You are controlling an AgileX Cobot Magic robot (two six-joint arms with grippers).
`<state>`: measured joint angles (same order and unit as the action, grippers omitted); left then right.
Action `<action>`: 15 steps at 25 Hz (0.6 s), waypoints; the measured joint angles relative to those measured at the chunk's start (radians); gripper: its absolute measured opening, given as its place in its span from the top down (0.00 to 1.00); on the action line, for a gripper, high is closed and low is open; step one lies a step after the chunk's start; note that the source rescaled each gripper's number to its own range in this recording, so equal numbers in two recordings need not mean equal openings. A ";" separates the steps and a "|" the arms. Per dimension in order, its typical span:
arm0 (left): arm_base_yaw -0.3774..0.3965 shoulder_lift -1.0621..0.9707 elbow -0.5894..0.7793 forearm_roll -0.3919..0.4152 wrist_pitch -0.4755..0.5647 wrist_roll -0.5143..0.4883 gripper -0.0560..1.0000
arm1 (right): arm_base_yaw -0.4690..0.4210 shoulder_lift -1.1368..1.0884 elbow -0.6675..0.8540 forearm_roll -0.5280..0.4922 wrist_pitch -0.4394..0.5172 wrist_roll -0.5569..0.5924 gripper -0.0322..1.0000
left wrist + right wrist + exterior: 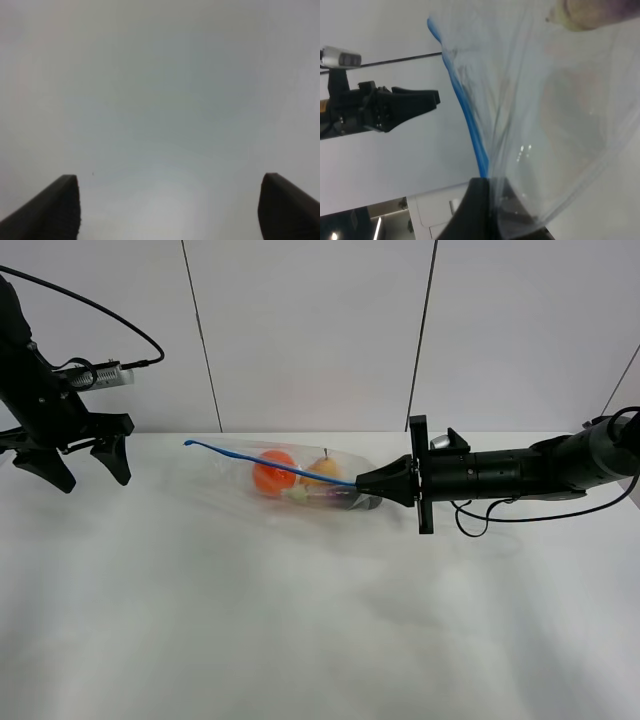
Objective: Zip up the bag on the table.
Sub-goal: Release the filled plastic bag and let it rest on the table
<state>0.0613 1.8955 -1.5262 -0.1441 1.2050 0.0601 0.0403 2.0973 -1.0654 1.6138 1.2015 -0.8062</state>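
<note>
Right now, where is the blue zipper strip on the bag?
In the high view, the blue zipper strip runs across the top of the bag near the table's middle; its right end is pinched in the right claw.

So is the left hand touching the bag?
Apart. The exterior high view shows the open left hand hanging off to the side, with bare table between it and the bag.

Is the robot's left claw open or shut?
Open. The left gripper hangs above the table, its two fingers spread apart, holding nothing.
</note>
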 joint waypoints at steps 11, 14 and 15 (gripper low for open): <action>0.000 -0.234 0.084 0.006 0.007 0.000 0.00 | 0.000 0.000 0.000 -0.048 0.000 0.000 0.94; 0.000 -0.345 0.181 0.006 0.007 0.000 0.00 | 0.000 0.000 0.000 -0.063 0.000 0.000 0.87; 0.000 -0.386 0.215 0.009 0.007 0.000 0.00 | 0.000 0.000 0.000 -0.063 0.000 0.000 0.85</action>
<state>0.0613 1.5097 -1.3109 -0.1350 1.2124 0.0598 0.0403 2.0973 -1.0654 1.5504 1.2015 -0.8067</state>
